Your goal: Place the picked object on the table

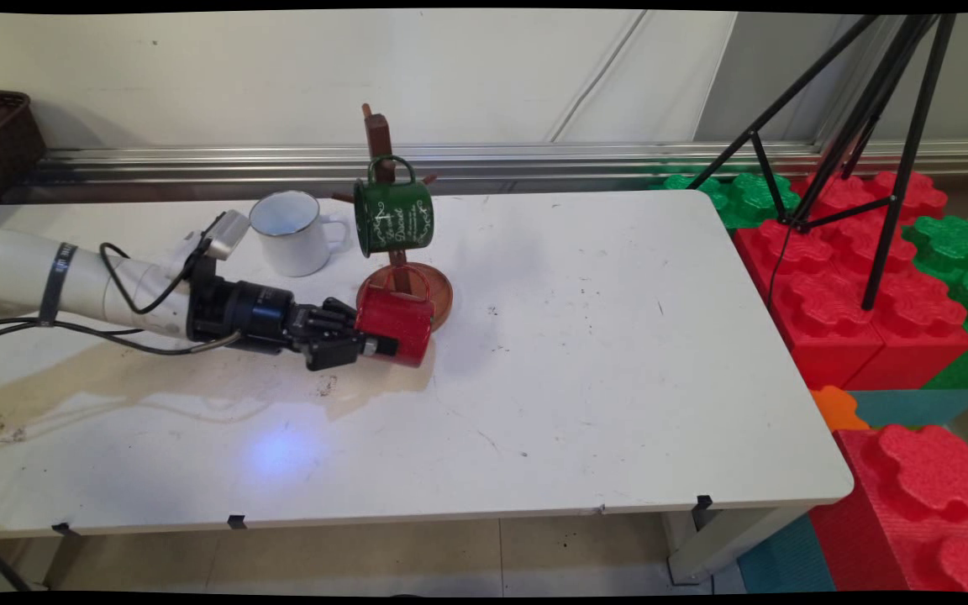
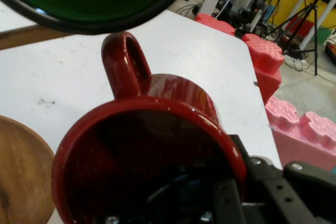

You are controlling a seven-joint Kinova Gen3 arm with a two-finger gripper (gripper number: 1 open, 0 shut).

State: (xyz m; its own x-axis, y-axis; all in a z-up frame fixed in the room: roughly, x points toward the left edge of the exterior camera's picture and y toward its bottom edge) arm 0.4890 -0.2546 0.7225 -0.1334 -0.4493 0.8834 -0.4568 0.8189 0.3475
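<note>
The white table (image 1: 602,353) carries everything here, and the white arm (image 1: 72,281) reaches low across its left part, ending in the black gripper (image 1: 370,343). Past the table's right edge stand red and green foam blocks (image 1: 854,277) with a black tripod (image 1: 862,160) planted among them.

Just beyond the fingers, toward the wall, stands a wooden mug stand (image 1: 391,218) with a round base (image 1: 429,290). A green mug (image 1: 394,216) hangs on one of its pegs, above and a little behind the fingers; in the hand view its dark rim (image 2: 94,3) fills the top of the picture. A white mug (image 1: 291,233) stands upright on the table to the left of the stand, behind the gripper's wrist and apart from it.

The red mug (image 1: 396,326) is held sideways above the table at the fingertips, its mouth facing the gripper and its handle (image 2: 125,64) pointing up toward the green mug. In the main view it overlaps the near edge of the stand's base. The fingers are pinching the mug's rim: in the hand view one finger (image 2: 273,192) lies against the outside of the wall on the right, and the other sits inside the dark opening.
</note>
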